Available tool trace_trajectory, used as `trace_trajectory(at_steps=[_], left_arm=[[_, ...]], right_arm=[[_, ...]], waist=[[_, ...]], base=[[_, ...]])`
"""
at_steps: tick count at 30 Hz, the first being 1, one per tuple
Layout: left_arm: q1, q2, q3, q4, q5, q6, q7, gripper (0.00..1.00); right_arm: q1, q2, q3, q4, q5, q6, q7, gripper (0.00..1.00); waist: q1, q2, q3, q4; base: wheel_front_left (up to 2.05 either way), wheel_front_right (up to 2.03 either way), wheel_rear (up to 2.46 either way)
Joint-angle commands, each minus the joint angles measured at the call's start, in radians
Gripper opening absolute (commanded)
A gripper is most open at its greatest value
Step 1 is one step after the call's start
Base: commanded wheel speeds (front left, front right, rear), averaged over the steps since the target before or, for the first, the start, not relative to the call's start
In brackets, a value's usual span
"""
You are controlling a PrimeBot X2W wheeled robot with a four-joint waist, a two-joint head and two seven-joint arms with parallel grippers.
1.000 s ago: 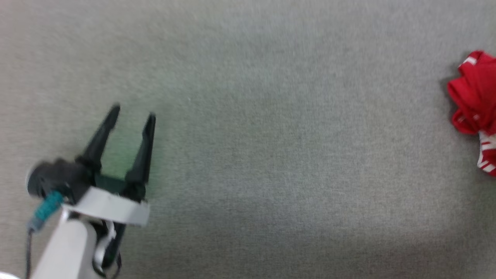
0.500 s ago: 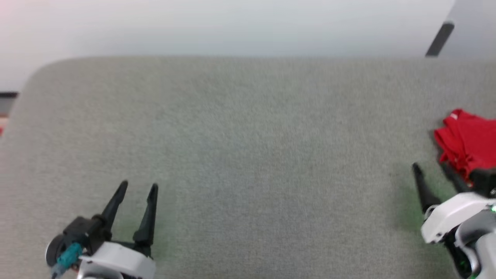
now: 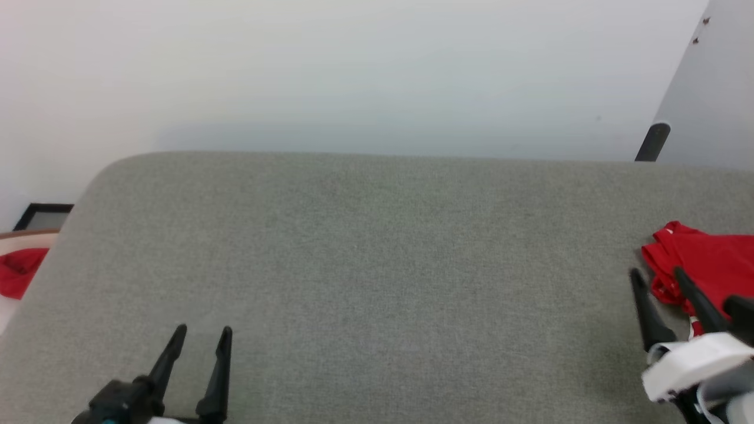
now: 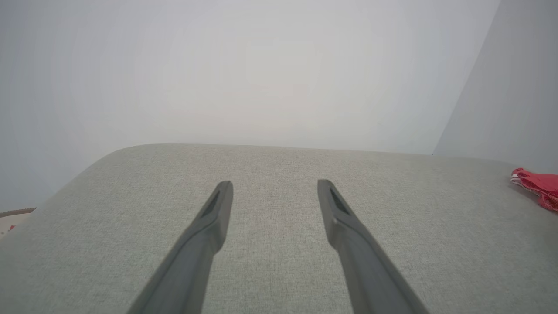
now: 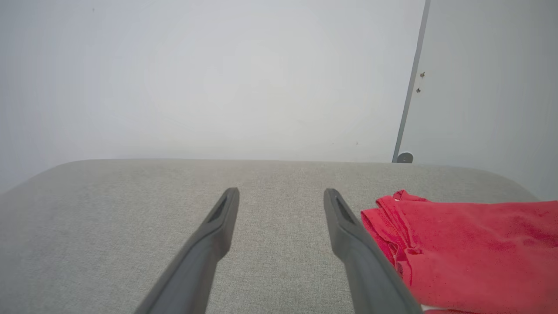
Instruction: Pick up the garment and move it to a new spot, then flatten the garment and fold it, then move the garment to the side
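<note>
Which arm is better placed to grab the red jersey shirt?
Right. The right gripper sits open beside the crumpled red jersey shirt; the left gripper is far across the grey fabric surface.

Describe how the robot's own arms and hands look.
The left hand and right hand each have two long black fingers that taper to narrow tips, with a slot-like recess on the inner face near each tip. The right one sits on a white wrist housing; the left rises from a black base.
</note>
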Motion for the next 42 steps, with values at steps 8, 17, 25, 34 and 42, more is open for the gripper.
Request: trace_trajectory(at_steps=[8, 17, 25, 34, 42], left_arm=[[0.112, -0.015, 0.04, -0.077, 0.012, 0.001, 0.001, 1.0], [0.196, -0.017, 0.078, -0.158, 0.024, 0.001, 0.001, 1.0], [0.204, -0.022, 0.081, -0.171, 0.028, 0.001, 0.001, 1.0], [0.19, -0.026, 0.078, -0.164, 0.014, 0.001, 0.001, 1.0], [0.195, -0.029, 0.078, -0.159, 0.021, 0.001, 0.001, 1.0]], right_arm=[[0.139, 0.005, -0.091, -0.109, -0.018, -0.001, 0.007, 1.0], [0.274, 0.057, -0.154, -0.245, -0.041, -0.001, 0.043, 1.0], [0.316, 0.099, -0.187, -0.324, -0.062, -0.001, 0.071, 1.0], [0.325, 0.114, -0.192, -0.348, -0.065, -0.001, 0.075, 1.0], [0.329, 0.118, -0.195, -0.357, -0.065, -0.001, 0.077, 1.0]], waist=[[0.0001, 0.0, -0.031, 0.01], [0.0001, 0.0, -0.028, 0.017], [0.0001, 0.0, -0.017, 0.011], [0.0001, 0.0, -0.013, 0.01], [0.0001, 0.0, -0.012, 0.008]], base=[[0.0, 0.0, 0.0], [0.0, 0.0, 0.0], [0.0, 0.0, 0.0], [0.0, 0.0, 0.0], [0.0, 0.0, 0.0]])
